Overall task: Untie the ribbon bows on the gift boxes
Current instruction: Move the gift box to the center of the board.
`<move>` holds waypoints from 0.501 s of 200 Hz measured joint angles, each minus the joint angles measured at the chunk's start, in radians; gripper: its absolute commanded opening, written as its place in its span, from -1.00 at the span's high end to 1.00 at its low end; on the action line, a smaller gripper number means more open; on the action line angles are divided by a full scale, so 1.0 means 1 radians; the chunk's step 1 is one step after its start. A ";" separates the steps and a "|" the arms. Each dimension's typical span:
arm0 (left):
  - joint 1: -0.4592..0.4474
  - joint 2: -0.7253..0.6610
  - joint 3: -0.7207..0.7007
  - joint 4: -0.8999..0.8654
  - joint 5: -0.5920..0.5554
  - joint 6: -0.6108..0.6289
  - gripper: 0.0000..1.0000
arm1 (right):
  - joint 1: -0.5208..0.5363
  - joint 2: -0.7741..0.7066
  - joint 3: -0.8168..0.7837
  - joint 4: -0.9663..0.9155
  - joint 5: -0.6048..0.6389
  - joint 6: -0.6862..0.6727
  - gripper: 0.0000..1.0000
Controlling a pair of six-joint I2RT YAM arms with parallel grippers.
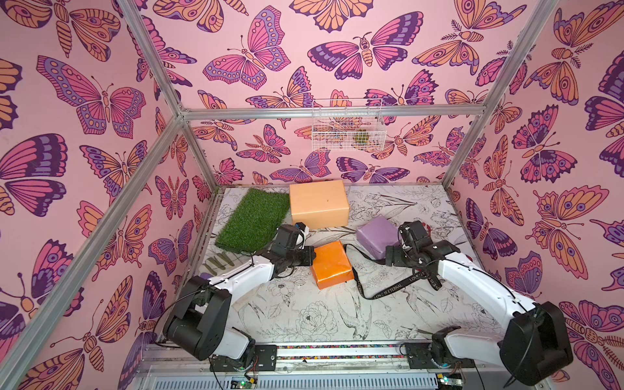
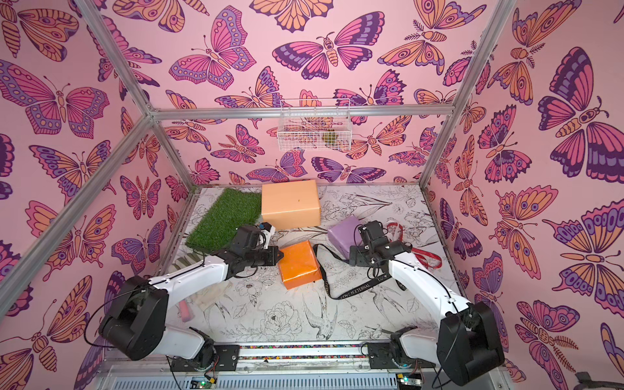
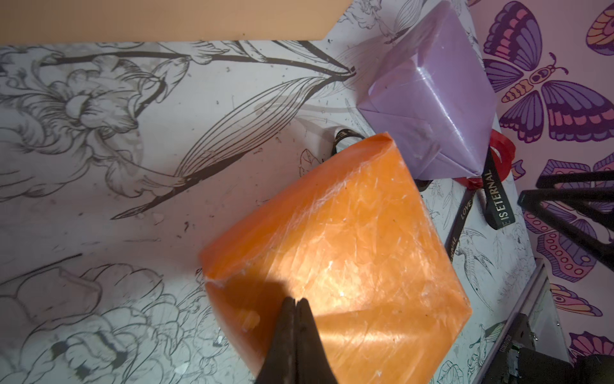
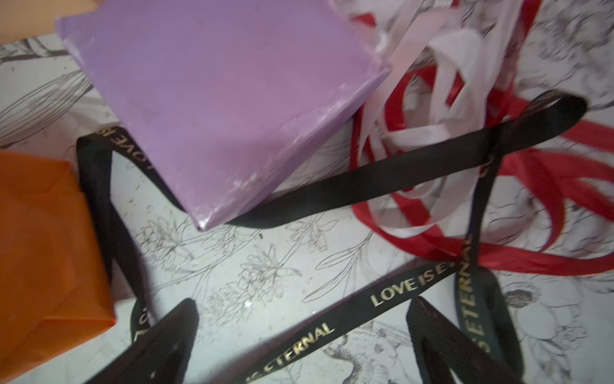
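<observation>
Black ribbon (image 1: 388, 292) lies loose on the bench (image 1: 304, 314), running from the orange box (image 1: 332, 265) to under a corner of the lilac box (image 4: 216, 99). Red ribbon (image 4: 531, 259) and pale ribbon (image 4: 442, 50) are tangled just past the lilac box; the right wrist view shows this pile best. Peach box (image 1: 319, 202) sits bare at the rear, beside a grass mat (image 1: 253, 219). Left claw (image 3: 295, 306) is pressed together over the orange box's top. Right claw (image 4: 302, 301) is spread wide above the black ribbon, gripping nothing.

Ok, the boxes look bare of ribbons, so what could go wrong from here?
The black ribbon seems to pass under a corner of the lilac box; a pull could drag or tip the box.
It crosses the red ribbon and white ribbon, so lifting one may snag the rest.
The shut left gripper sits at the orange box and could shove it.
</observation>
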 measured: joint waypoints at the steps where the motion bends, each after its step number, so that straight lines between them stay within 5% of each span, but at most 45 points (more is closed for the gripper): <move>1: 0.000 0.000 0.000 0.000 0.000 0.000 0.89 | -0.001 -0.002 -0.003 0.006 0.008 -0.004 -0.99; 48: -0.082 -0.079 0.068 -0.136 -0.033 -0.021 0.79 | -0.042 -0.138 -0.306 0.386 0.233 -0.213 -0.99; 100: -0.274 0.013 0.236 -0.043 -0.041 -0.056 0.79 | -0.190 -0.162 -0.529 0.794 0.209 -0.272 -0.99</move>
